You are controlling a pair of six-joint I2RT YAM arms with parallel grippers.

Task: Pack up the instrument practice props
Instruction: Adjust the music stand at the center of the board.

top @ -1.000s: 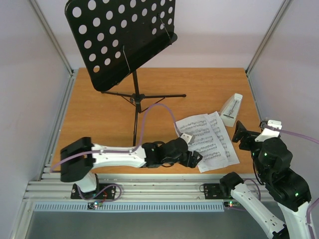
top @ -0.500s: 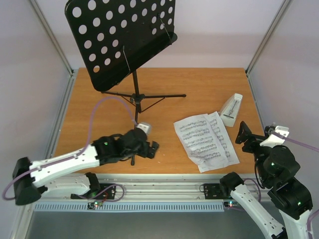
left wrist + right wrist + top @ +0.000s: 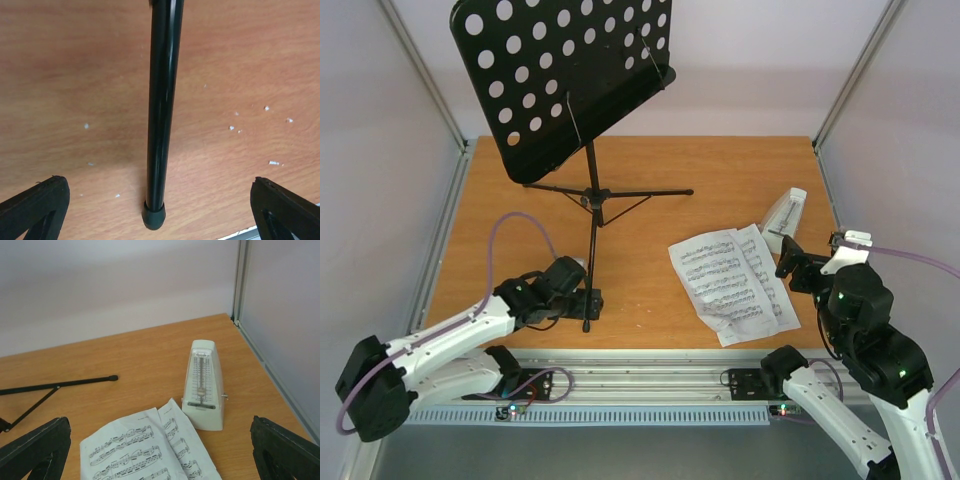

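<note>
The black music stand (image 3: 560, 75) stands at the back left, its tripod legs (image 3: 592, 198) spread on the table. In the left wrist view its near leg (image 3: 162, 100) ends in a rubber foot (image 3: 153, 220). My left gripper (image 3: 584, 302) (image 3: 159, 186) is open and straddles that leg low down, with its fingers (image 3: 35, 210) apart from the tube. White sheet-music pages (image 3: 730, 283) (image 3: 140, 452) lie flat at the right. The pale metronome (image 3: 783, 220) (image 3: 202, 385) stands upright just beyond them. My right gripper (image 3: 797, 267) (image 3: 160, 440) hangs open above the pages' right edge, short of the metronome and holding nothing.
The wooden table (image 3: 720, 170) has metal frame posts at the corners (image 3: 850, 85) and an aluminium rail along the near edge (image 3: 620, 378). Another tripod leg (image 3: 65, 385) stretches towards the pages. A purple cable (image 3: 510, 225) loops over the left arm.
My left arm has swung left from the sheet music to the stand's near leg, and its jaws have opened wide. The right gripper has shifted slightly left towards the metronome.
</note>
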